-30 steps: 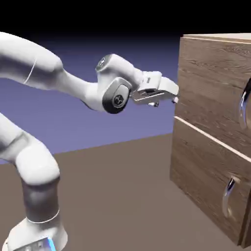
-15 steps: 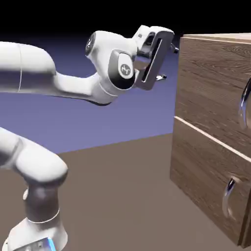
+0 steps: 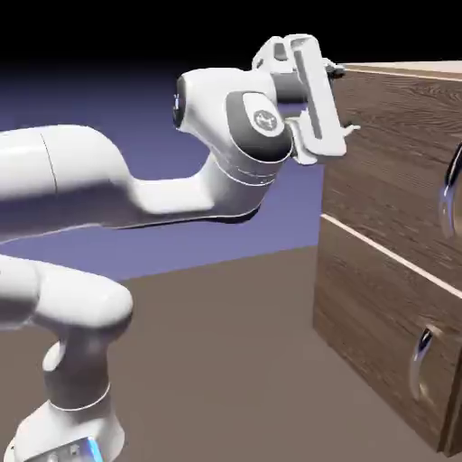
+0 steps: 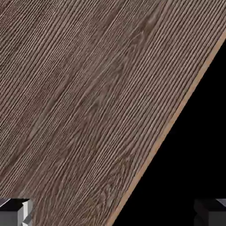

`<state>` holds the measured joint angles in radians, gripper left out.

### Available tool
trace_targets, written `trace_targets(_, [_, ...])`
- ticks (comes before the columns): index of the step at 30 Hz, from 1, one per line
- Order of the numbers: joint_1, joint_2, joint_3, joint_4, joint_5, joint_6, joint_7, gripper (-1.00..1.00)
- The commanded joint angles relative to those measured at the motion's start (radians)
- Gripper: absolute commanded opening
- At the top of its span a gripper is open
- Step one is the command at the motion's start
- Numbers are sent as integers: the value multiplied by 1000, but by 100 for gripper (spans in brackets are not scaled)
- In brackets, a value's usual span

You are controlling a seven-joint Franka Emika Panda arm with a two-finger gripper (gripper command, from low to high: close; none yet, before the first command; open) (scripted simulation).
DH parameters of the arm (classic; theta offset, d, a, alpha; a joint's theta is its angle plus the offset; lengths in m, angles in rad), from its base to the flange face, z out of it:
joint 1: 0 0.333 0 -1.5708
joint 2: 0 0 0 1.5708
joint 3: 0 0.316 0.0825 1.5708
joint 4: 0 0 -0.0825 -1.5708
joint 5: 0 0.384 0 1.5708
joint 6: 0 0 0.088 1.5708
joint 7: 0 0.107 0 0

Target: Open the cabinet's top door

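Toward four o'clock from the spread, empty fingers (image 3: 343, 99) in the exterior view, the top door (image 3: 388, 153) bears its upright curved handle (image 3: 449, 191), well apart from them; reaching it likely means travelling along the panel.

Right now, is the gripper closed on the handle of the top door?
No, the gripper stands open near the door's far edge, away from the handle.
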<state>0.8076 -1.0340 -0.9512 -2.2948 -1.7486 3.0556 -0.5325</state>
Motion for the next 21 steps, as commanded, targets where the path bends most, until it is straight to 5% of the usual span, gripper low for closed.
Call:
trace_targets(1, [20,-12,-24,13,-44,0,-32,0])
trace_targets(21, [433,-187,-422,298,-716,-9,-531,0])
